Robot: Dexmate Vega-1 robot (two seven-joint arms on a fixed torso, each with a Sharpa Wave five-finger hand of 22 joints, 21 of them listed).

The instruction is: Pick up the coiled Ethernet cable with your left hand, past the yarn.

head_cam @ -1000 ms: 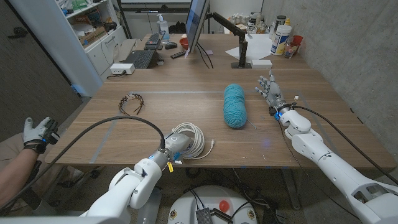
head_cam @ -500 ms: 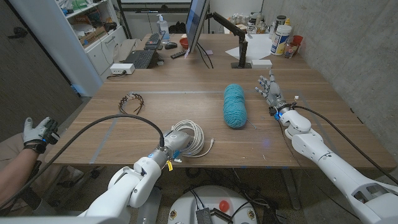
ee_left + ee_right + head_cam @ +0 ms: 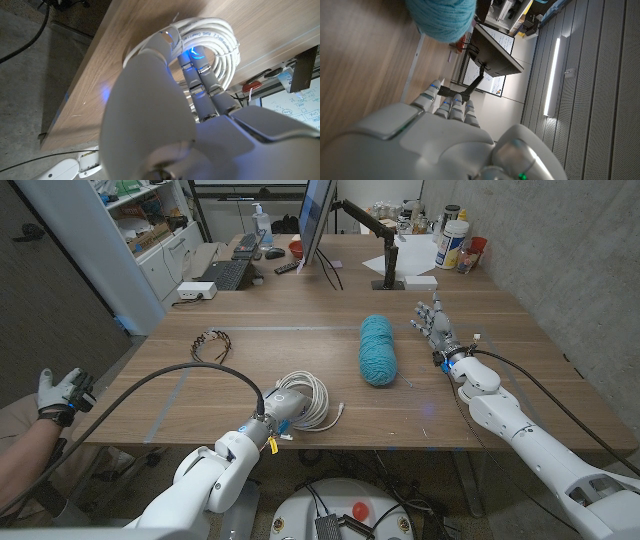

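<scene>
Wood: we see a brown wooden table [image 3: 300, 350] with the white coiled Ethernet cable [image 3: 312, 402] lying on it, near the front edge.
Writing: we cannot read any words or brand names; the labels on the bottles [image 3: 452, 240] at the far end are too small.
Left hand: our left hand [image 3: 279, 415] is at the near side of the cable coil. In the left wrist view its fingers [image 3: 200, 87] reach into the middle of the white loops [image 3: 220, 40] and touch them, with a blue light glowing there. We cannot tell if the hand is really squeezing the cable.
Cable place: the coil sits on the wood, touching the left hand, to the left of the yarn and apart from it.
Yarn: the blue-green yarn [image 3: 378, 349] lies in the middle of the table, between the two hands.
Right hand: our right hand [image 3: 434, 324] stands up beside the yarn, fingers apart, holding nothing.
Other things: a small bunch of dark rings [image 3: 212, 344] lies on the left part of the table. A person's gloved hand [image 3: 62, 392] shows at the left edge.
</scene>
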